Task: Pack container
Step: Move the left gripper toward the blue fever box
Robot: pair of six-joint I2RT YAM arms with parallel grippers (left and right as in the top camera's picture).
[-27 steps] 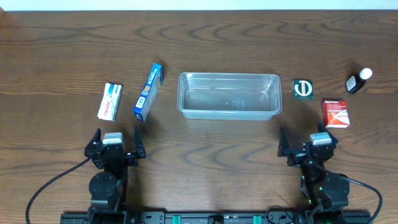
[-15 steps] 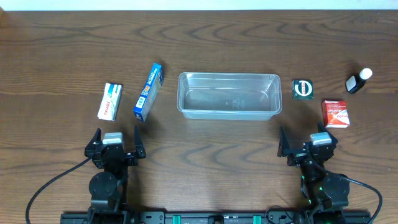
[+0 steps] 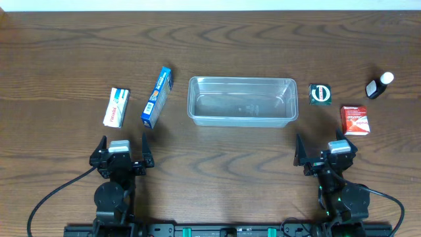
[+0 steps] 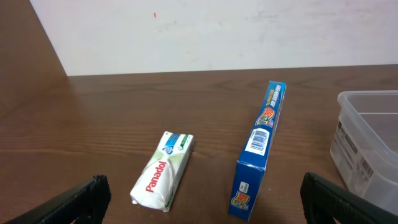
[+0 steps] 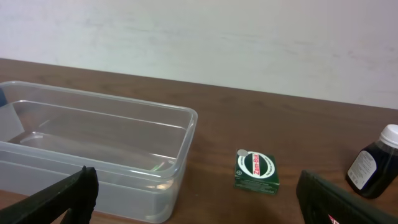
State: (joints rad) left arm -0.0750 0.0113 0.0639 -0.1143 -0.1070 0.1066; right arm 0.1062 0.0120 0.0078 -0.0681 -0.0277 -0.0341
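Observation:
The clear plastic container (image 3: pixel 241 101) stands empty at the table's middle; it also shows in the right wrist view (image 5: pixel 93 149) and at the left wrist view's right edge (image 4: pixel 367 143). A white Panadol box (image 3: pixel 116 106) (image 4: pixel 163 171) and a blue box (image 3: pixel 156 96) (image 4: pixel 260 149) lie left of it. A green Zam-Buk box (image 3: pixel 320 93) (image 5: pixel 255 170), a red box (image 3: pixel 355 120) and a dark bottle with a white cap (image 3: pixel 379 85) (image 5: pixel 375 162) lie to its right. My left gripper (image 3: pixel 121 151) (image 4: pixel 205 199) and right gripper (image 3: pixel 327 151) (image 5: pixel 199 199) are open and empty near the front edge.
A white wall (image 4: pixel 205 34) runs behind the table's far edge. Cables (image 3: pixel 52 197) trail from both grippers at the front.

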